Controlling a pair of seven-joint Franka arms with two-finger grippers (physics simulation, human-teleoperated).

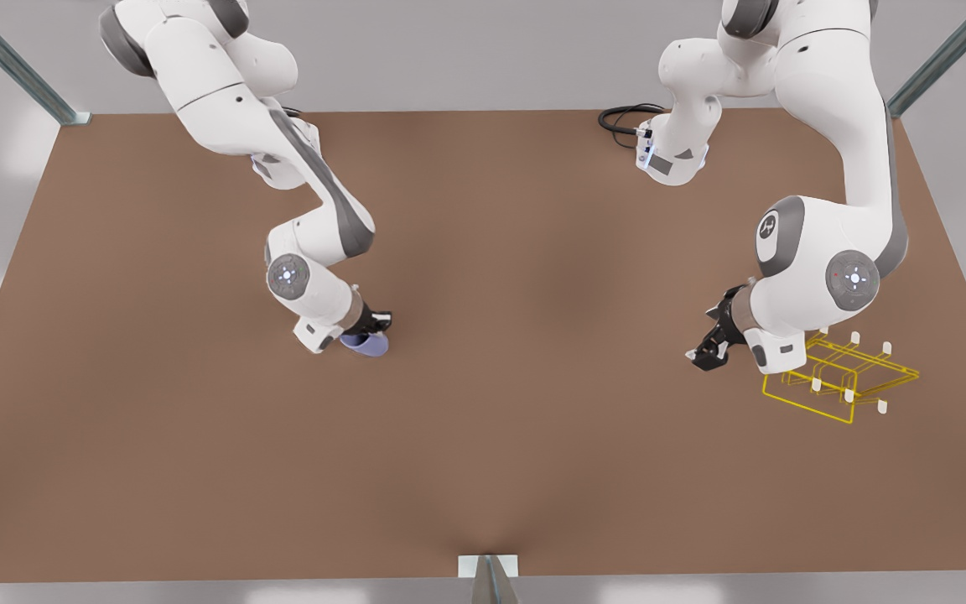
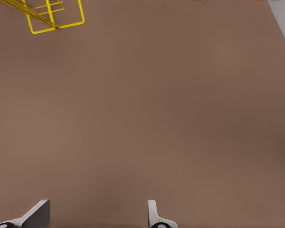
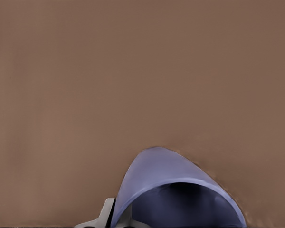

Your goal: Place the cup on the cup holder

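The lavender-blue cup (image 1: 366,343) lies tilted at table level on the front view's left. My right gripper (image 1: 376,324) is down on it, shut on its rim. In the right wrist view the cup (image 3: 166,180) looms close, its opening facing the camera, and one finger (image 3: 108,213) presses against its outer wall. The other finger is inside the opening, against the inner wall. The yellow wire cup holder (image 1: 848,377) with white-tipped pegs stands on the front view's right. My left gripper (image 1: 707,356) hangs open just beside it and holds nothing. The left wrist view shows the gripper (image 2: 97,209) over bare table and a corner of the holder (image 2: 54,16).
The brown table (image 1: 500,377) stretches wide between the two arms. A black cable (image 1: 621,122) coils at the back near one arm's base. Metal frame posts stand at the table's far corners, and a bracket (image 1: 488,570) sits at the middle of the front edge.
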